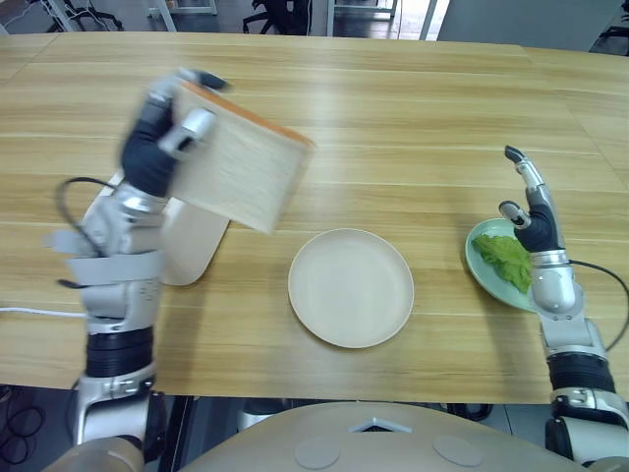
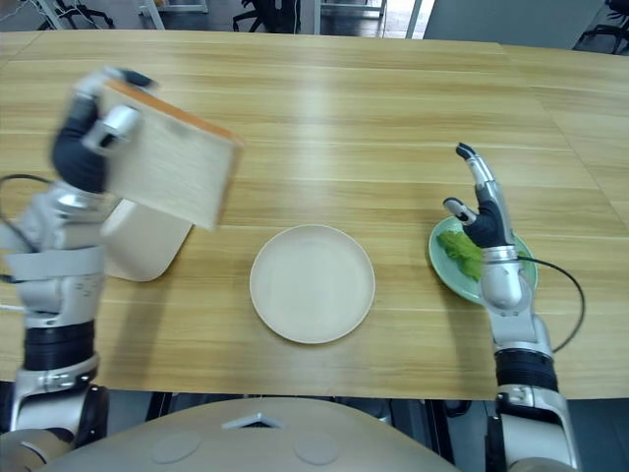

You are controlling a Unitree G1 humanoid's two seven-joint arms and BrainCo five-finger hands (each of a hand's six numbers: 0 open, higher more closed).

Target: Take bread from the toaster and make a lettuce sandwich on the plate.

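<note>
My left hand (image 1: 167,138) is shut on a square slice of bread (image 1: 241,162) with a brown crust, held tilted in the air above the cream toaster (image 1: 192,246) at the left. An empty cream plate (image 1: 351,287) lies in the middle near the table's front edge. At the right a green lettuce leaf (image 1: 506,258) rests on a small green dish (image 1: 484,264). My right hand (image 1: 531,211) stands upright over that dish, fingers straight and open, holding nothing.
A black cable (image 1: 69,192) loops beside the left arm, and another cable (image 1: 604,275) runs by the right arm. The wooden table (image 1: 393,118) stretches far back, with chairs and table legs beyond its far edge.
</note>
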